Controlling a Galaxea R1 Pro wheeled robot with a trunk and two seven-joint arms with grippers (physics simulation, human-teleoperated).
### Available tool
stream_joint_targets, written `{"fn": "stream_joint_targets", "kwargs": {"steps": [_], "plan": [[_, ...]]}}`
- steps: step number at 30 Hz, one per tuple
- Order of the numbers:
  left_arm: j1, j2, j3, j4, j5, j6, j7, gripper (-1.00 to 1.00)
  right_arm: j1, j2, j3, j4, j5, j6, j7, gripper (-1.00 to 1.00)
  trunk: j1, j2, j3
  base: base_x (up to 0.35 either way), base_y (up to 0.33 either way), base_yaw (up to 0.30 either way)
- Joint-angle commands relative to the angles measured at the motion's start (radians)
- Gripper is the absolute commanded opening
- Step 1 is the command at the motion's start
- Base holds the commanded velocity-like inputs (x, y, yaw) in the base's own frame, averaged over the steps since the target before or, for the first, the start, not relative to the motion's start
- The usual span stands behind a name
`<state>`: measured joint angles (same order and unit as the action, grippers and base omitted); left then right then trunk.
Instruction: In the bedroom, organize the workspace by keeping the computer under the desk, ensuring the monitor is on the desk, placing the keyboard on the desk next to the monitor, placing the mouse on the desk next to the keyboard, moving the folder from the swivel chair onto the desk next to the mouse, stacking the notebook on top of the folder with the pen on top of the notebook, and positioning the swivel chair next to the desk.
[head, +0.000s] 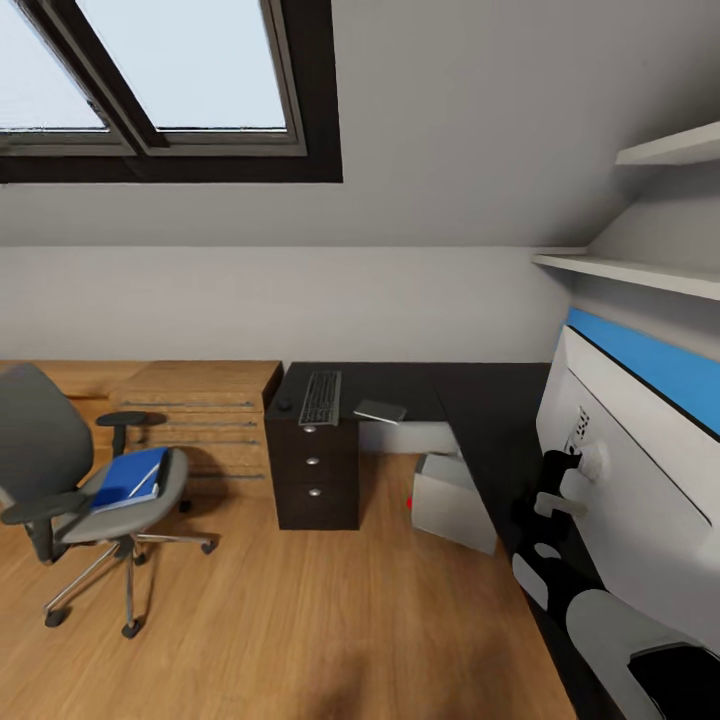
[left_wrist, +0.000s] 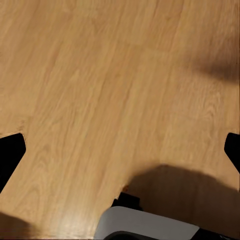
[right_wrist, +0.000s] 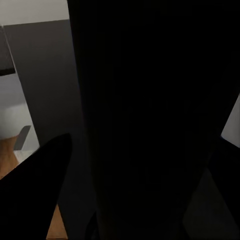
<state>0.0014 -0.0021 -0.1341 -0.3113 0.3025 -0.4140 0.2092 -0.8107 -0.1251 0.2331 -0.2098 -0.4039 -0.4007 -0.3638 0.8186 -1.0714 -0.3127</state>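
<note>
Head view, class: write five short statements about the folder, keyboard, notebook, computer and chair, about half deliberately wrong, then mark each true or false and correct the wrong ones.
1. The folder lies on the desk. False: it lies on the seat of the chair.
2. The keyboard lies on the desk above the drawer unit. True.
3. The notebook is stacked on the folder. False: it lies on the desk, beside the keyboard.
4. The computer stands on the floor, partly under the desk. True.
5. The chair is pushed up against the drawer unit. False: it stands apart from it, in front of the oak cabinet.
</note>
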Motion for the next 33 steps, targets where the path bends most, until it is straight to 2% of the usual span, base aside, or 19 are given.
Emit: {"fn": "stream_joint_targets", "kwargs": {"steps": [1, 6, 29, 33], "plan": [[0.0, 0.001, -0.009, -0.002, 0.007, -0.002, 0.007, 1.0, -0.001, -0.001, 0.014, -0.002, 0.002, -0.003, -0.003, -1.0, 0.0, -0.001, -0.001, -0.286, -0.156, 0.197], [0.0, 0.001, -0.009, -0.002, 0.007, -0.002, 0.007, 1.0, -0.001, -0.001, 0.014, -0.002, 0.002, -0.003, -0.003, -1.0, 0.0, -0.001, -0.001, -0.288, -0.149, 0.191], [0.0, 0.001, -0.007, 0.0, 0.008, 0.001, 0.007, 1.0, -0.001, -0.001, 0.015, -0.003, 0.004, -0.003, -0.001, -1.0, 0.0, -0.001, -0.001, -0.288, -0.146, 0.003], [0.0, 0.001, -0.006, 0.0, 0.009, 0.0, 0.007, 1.0, -0.001, -0.001, 0.015, -0.003, 0.004, -0.003, -0.001, -1.0, 0.0, -0.001, -0.001, -0.072, -0.229, 0.0]]}}
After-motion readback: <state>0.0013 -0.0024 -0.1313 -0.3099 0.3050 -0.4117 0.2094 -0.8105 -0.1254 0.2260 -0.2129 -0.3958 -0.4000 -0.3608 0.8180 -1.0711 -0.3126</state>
